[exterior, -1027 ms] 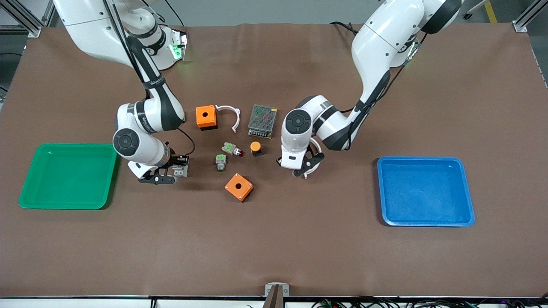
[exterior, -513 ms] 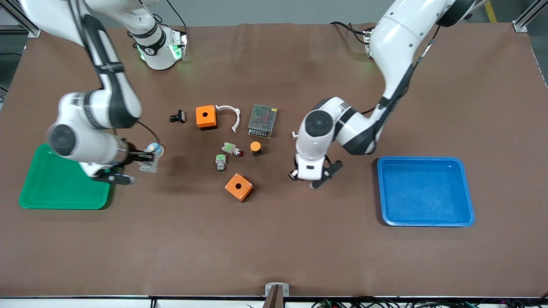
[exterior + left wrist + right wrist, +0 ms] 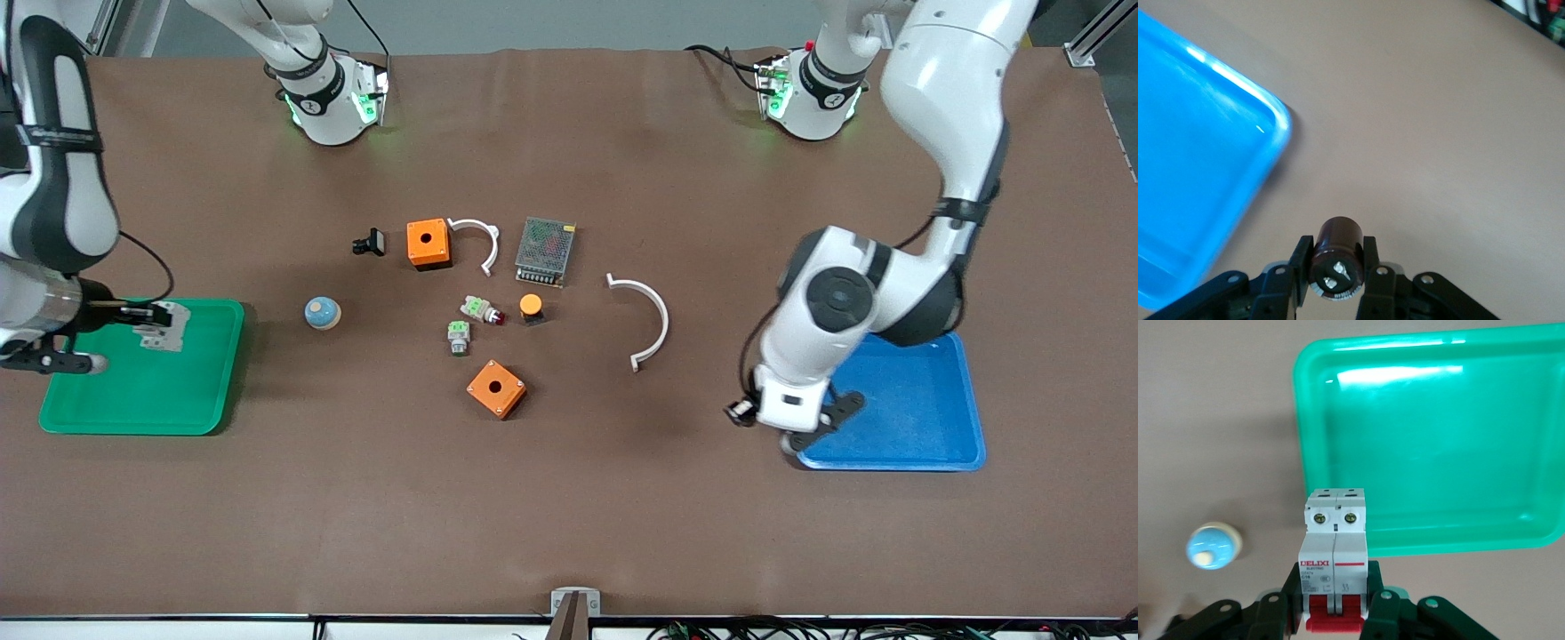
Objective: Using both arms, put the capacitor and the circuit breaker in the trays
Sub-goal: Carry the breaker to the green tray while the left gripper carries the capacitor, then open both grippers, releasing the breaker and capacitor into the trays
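My right gripper (image 3: pixel 156 325) is shut on the circuit breaker (image 3: pixel 166 326), a light grey block with red levers. It holds the breaker in the air over the rim of the green tray (image 3: pixel 133 400) at the right arm's end of the table. In the right wrist view the breaker (image 3: pixel 1335 540) sits between the fingers (image 3: pixel 1386 603), with the green tray (image 3: pixel 1438 453) ahead. My left gripper (image 3: pixel 745 412) is shut on the capacitor (image 3: pixel 737 411), a small dark cylinder, over the table beside a corner of the blue tray (image 3: pixel 925 444). The left wrist view shows the capacitor (image 3: pixel 1337 257) and the blue tray (image 3: pixel 1191 173).
In the table's middle lie two orange boxes (image 3: pixel 428 243) (image 3: pixel 496 388), two white curved clips (image 3: pixel 645 316) (image 3: pixel 480 238), a mesh-topped power supply (image 3: pixel 545 252), an orange-capped button (image 3: pixel 531 308), two grey parts with green tops (image 3: pixel 459 337) and a black clip (image 3: pixel 369 242). A blue dome (image 3: pixel 322 313) lies near the green tray.
Both arms have swung outward from the table's middle with their parts: the right with the breaker to the green tray, the left with the capacitor to the blue tray's corner.
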### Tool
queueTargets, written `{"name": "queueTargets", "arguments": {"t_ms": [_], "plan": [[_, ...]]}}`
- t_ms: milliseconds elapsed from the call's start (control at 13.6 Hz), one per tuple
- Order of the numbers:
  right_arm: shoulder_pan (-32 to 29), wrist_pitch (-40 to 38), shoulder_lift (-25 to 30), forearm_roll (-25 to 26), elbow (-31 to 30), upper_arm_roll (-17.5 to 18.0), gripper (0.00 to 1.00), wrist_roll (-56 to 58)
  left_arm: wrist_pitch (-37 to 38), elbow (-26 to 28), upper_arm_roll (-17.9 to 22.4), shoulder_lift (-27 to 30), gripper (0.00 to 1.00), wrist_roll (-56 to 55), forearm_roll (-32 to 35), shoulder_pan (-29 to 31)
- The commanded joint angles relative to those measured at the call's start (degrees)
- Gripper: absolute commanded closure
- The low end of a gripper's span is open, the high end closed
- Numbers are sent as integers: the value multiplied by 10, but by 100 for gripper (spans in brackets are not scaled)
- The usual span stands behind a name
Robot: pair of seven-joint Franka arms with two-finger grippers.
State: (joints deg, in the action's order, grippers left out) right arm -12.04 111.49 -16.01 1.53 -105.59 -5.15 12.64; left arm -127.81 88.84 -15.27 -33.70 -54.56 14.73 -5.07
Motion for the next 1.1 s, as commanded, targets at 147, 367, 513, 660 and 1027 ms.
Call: {"name": "queueTargets", "arguments": {"t_ms": [147, 367, 513, 660, 1027], "plan": [[-61, 93, -77, 13, 17, 12, 81, 85, 15, 13, -6, -7, 100, 218, 10, 113], [-76, 140, -118, 12, 17, 12, 81, 92, 15, 18, -6, -31, 100, 310, 10, 165], [-78, 148, -130, 11, 16, 12, 81, 92, 15, 30, -6, -40, 100, 343, 9, 193], [-85, 154, -139, 11, 16, 12, 81, 92, 15, 40, -6, -51, 100, 352, 9, 204], [-95, 186, -152, 10, 11, 13, 79, 92, 14, 57, -6, -45, 1, 351, 9, 205]]}}
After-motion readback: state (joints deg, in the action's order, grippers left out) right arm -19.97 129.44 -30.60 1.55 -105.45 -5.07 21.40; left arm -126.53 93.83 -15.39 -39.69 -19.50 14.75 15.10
